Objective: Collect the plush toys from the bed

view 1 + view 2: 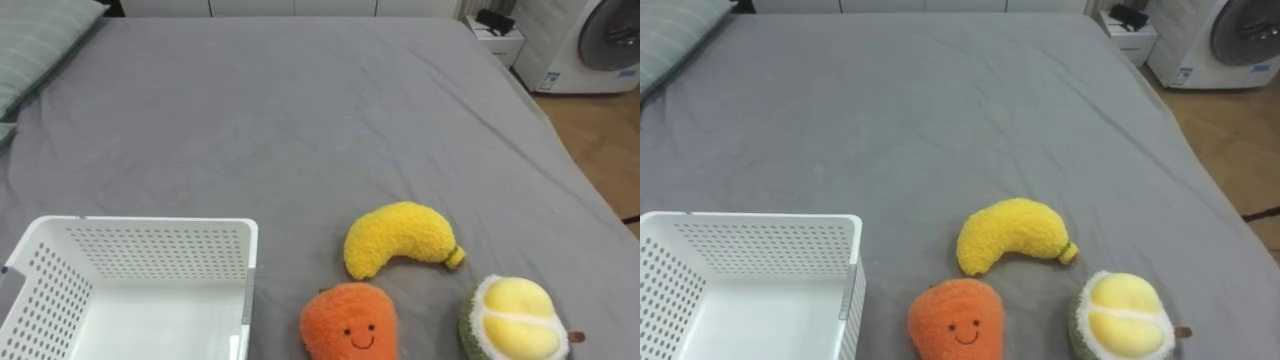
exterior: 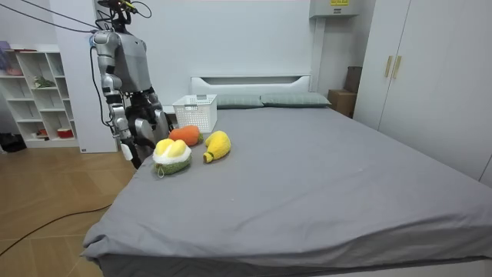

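Grey bed (image 1: 300, 120): plush banana (image 1: 395, 238), carrot (image 1: 350, 322) and durian (image 1: 515, 318) lay at its near edge, right of the basket (image 1: 150, 225). They looked soft and light, so we'd squeeze each mid-body. The right hand (image 2: 127, 149) and left hand (image 2: 160, 121) hung beside that edge; we couldn't tell how their fingers were set.

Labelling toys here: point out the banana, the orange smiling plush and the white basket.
banana (image 1: 395, 238), left eye view, middle of its body.
orange smiling plush (image 1: 352, 330), left eye view, its face.
white basket (image 1: 150, 250), left eye view, its far wall.

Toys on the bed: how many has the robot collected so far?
None yet. The white basket looks empty where visible. No toy is being lifted. The banana, carrot and durian plushes all lie on the grey bed, waiting to be collected.
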Robot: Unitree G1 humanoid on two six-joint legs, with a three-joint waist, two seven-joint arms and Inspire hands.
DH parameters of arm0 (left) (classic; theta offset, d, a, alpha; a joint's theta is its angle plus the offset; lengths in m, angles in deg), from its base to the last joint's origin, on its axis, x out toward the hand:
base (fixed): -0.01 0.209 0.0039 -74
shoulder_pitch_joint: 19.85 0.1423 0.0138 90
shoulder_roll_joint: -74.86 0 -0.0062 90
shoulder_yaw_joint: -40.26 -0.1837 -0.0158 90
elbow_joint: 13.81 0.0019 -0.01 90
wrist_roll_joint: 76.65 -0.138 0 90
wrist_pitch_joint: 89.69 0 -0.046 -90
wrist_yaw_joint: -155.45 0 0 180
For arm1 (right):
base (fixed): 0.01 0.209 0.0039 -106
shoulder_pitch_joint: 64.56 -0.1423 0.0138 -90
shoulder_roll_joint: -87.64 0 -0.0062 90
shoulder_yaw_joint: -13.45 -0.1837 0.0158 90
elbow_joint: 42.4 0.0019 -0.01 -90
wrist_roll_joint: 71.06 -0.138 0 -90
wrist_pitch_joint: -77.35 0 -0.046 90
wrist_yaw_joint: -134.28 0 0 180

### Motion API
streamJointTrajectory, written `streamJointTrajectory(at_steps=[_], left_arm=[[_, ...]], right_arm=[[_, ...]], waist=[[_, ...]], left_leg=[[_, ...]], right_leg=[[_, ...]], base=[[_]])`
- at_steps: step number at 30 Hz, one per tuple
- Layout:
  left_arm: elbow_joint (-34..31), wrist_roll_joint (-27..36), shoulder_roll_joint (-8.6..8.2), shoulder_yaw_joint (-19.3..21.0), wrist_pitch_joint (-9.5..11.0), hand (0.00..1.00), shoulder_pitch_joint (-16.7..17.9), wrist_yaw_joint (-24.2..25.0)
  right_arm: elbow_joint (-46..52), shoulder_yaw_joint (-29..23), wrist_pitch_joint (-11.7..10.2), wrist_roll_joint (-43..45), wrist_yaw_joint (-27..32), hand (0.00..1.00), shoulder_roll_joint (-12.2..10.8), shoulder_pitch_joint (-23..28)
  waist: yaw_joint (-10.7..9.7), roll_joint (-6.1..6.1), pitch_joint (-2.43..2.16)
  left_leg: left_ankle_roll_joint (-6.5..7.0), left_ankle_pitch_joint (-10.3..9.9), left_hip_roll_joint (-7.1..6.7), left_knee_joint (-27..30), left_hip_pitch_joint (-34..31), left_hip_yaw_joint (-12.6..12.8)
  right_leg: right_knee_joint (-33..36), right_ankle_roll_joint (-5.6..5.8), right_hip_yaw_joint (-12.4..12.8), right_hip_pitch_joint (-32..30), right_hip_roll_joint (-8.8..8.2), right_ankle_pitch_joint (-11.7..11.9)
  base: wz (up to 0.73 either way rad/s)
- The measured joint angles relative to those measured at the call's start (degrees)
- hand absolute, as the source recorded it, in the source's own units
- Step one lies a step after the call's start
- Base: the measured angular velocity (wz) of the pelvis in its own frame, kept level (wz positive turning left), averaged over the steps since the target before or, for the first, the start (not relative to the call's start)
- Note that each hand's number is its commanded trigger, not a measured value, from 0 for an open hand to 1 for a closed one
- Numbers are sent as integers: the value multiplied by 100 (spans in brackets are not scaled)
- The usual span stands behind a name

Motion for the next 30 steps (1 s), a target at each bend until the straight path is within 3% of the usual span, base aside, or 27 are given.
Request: streamJointTrajectory(at_steps=[6, 13, 21, 25, 30], left_arm=[[-56, 5, 1, 2, -5, 0, 24, 1], [-40, -3, 12, 262, -7, 0, 60, 71], [-67, -28, 139, 414, -18, 0, 149, 69], [-86, -39, 169, 463, -12, 0, 163, 62], [-78, -39, 171, 455, 4, 0, 175, 58]], right_arm=[[14, -36, 0, -192, 181, 0, 1, 45], [22, -735, 1, -230, 336, 0, 7, 453], [114, -1399, 86, -574, 941, 0, 67, 595], [927, -1818, 74, -359, 1560, 0, 118, 600], [2306, -1862, -191, -1, 2335, 0, 130, 550]], waist=[[-13, 0, -9], [-52, -9, -12], [-228, -167, -31], [-329, -218, -16], [-327, -214, -13]], left_leg=[[0, 0, -1, 0, 5, -12], [0, 0, -1, -2, 6, -10], [0, 0, -1, 1, 21, 21], [1, 0, -5, 9, 23, 59], [2, 0, 3, 1, -14, 149]], right_leg=[[7, 0, -37, 16, 3, 0], [1, 0, -32, 17, -2, 0], [25, 1, 54, 5, -4, -13], [94, 4, 39, -35, -10, -20], [138, 0, 142, -151, 5, -29]], base=[[0], [0], [-1], [-5], [-9]])
